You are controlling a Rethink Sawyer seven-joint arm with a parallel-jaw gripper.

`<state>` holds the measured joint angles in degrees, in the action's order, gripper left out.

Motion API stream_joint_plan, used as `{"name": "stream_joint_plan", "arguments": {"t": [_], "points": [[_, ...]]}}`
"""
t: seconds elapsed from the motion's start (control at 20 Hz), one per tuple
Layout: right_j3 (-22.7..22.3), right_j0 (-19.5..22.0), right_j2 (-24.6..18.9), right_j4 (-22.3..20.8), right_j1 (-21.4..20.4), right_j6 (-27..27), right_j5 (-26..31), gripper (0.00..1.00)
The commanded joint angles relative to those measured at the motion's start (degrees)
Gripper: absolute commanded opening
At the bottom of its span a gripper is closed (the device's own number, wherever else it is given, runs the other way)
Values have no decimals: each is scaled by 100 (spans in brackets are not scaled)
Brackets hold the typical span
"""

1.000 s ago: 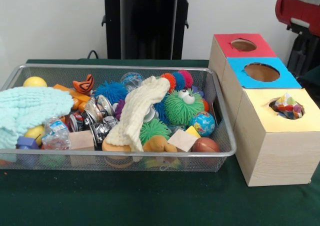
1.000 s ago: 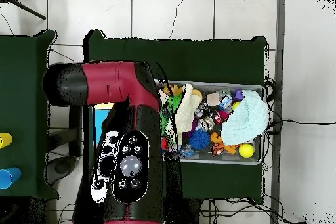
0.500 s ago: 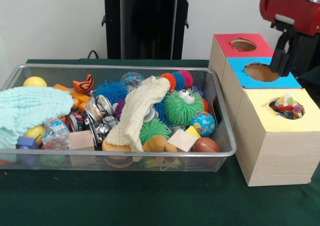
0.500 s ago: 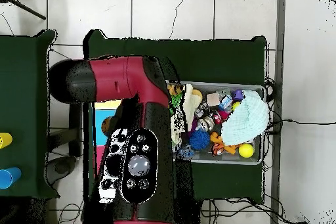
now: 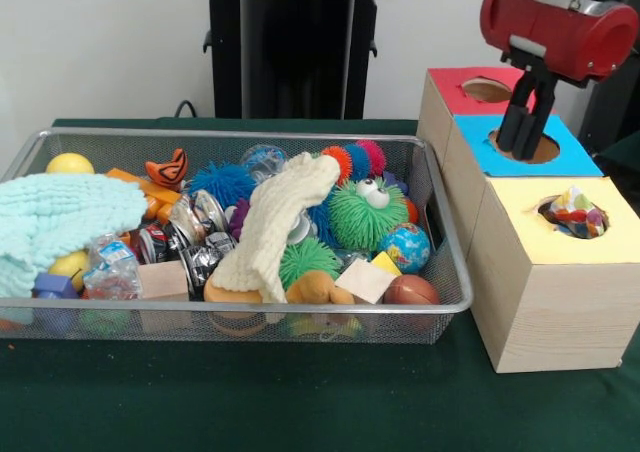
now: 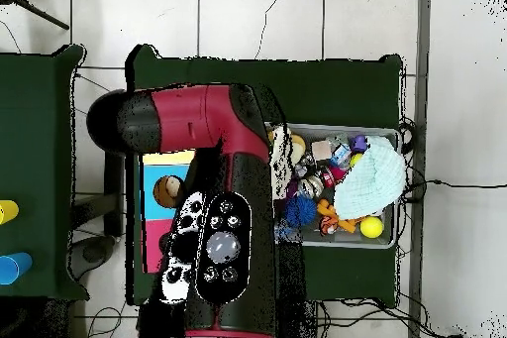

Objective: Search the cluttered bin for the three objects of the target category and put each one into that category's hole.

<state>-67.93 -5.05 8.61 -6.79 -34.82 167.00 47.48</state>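
From above, my arm (image 6: 223,205) hides my tool, part of the red box and the bin's (image 6: 381,240) nine-o'clock end; whatever fills the yellow box's hole (image 5: 572,215) stays unclear.

Front cam low, close; overhead cam high; both share bin (image 5: 440,302) (image 6: 396,136).

Wire bin (image 5: 440,272) sits left of a row of three boxes: nearest box (image 5: 555,282) has a wrapper bundle (image 5: 574,212) in its hole, middle box (image 5: 520,157) behind it, far box (image 5: 480,92) behind that. Gripper (image 5: 524,127) hangs over the middle box's hole. In the bin: folded cloth (image 5: 60,217) at the left end, knit cloth (image 5: 275,222) draped mid-bin, globe ball (image 5: 405,246) and football (image 5: 410,290) at the end next to the boxes.
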Motion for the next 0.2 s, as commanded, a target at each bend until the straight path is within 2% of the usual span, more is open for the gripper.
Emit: {"name": "stream_joint_plan", "arguments": {"t": [0.05, 0.2], "points": [[-624, 220, -265, -375, 83, -613, -396, 0], [-646, 209, -234, -458, 88, -569, -461, 0]]}}
